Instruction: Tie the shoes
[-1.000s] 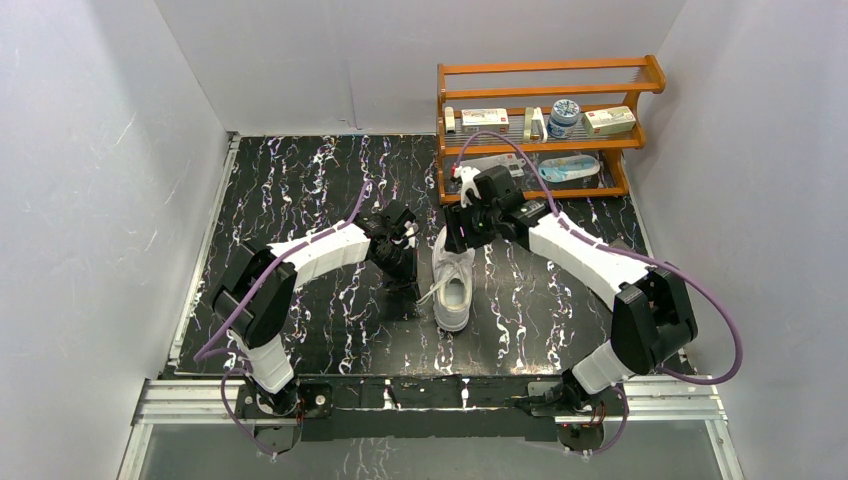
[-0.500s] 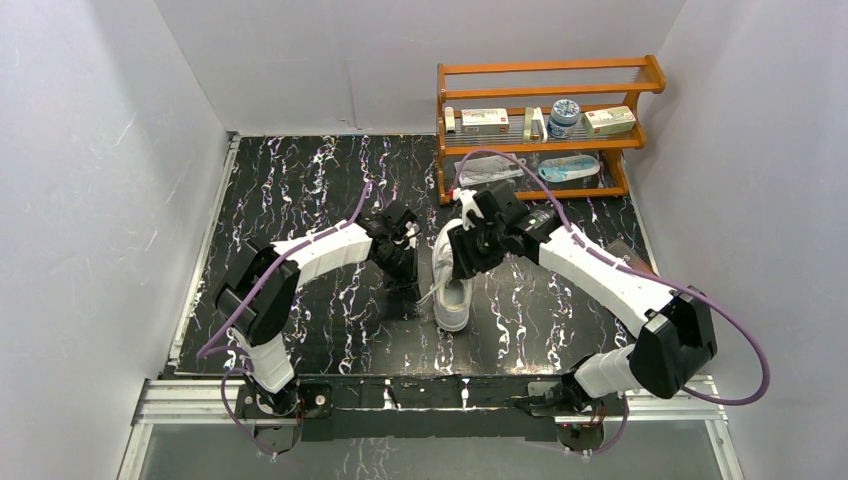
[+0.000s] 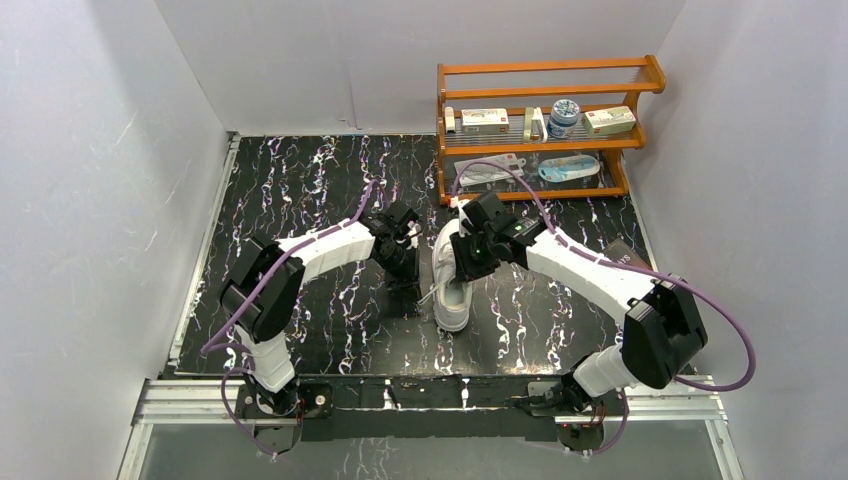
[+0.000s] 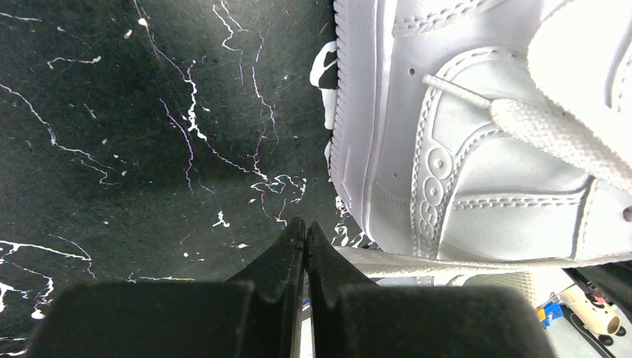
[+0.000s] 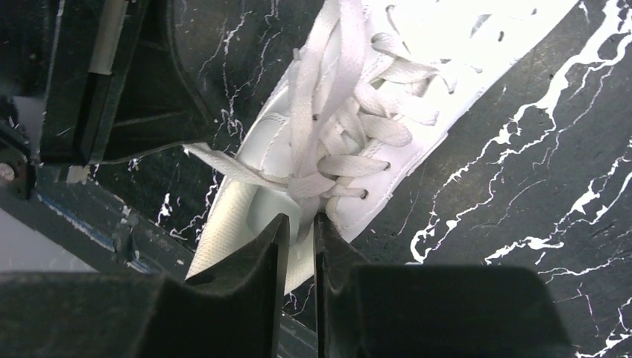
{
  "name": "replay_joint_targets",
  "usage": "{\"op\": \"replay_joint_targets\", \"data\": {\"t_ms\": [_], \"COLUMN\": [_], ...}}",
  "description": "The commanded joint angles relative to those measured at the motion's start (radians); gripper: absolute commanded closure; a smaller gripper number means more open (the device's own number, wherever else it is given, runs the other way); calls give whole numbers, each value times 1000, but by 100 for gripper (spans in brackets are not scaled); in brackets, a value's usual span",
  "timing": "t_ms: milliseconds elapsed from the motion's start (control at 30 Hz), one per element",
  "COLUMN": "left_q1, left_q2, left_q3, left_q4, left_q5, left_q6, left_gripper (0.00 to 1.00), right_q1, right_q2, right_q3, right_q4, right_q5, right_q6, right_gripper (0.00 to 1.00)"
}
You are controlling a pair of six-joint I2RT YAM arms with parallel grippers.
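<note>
A white sneaker [image 3: 452,292] lies mid-table, toe toward the back, its laces loose. My left gripper [image 3: 404,264] sits just left of it, low over the table. In the left wrist view the left gripper [image 4: 305,226] is shut beside the sneaker's side wall [image 4: 477,149], and a lace [image 4: 462,262] runs taut from the shoe in behind its right finger. My right gripper [image 3: 463,262] hovers over the shoe's collar. In the right wrist view the right gripper [image 5: 301,218] has narrowed onto a white lace strand below the crossed laces [image 5: 350,127]. Another lace [image 5: 223,165] stretches toward the left gripper.
An orange wooden rack [image 3: 545,130] with small boxes, a jar and packets stands at the back right, just behind the right arm. White walls close in the black marbled table [image 3: 300,190] on three sides.
The right arm has drawn back toward its base, over the shoe's collar, and its jaws have narrowed around a lace. The left arm and shoe have stayed put.
</note>
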Motion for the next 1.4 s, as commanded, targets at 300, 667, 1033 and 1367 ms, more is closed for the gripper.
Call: {"op": "replay_joint_targets", "data": {"t_ms": [300,667,1033,1367], "left_q1": [-1,-2,-2,-2], "left_q2": [-17,-10,0,-1], "left_q3": [40,62,82,74], "left_q4": [-53,-73,-82,-75], "left_q5": [9,-5,-4,-3], "left_q6": [9,30,30,23], "left_gripper": [100,100,100,100], "right_q1": [17,17,16,17], "right_q2": [-120,-241,-185,79], "right_q3": [-13,-237,-33,199], "right_q4": [-182,-140,-58,58], "right_q5": [29,-73,43,117], "right_q6": [56,125,-13,-85], "right_gripper": [100,100,39,27]}}
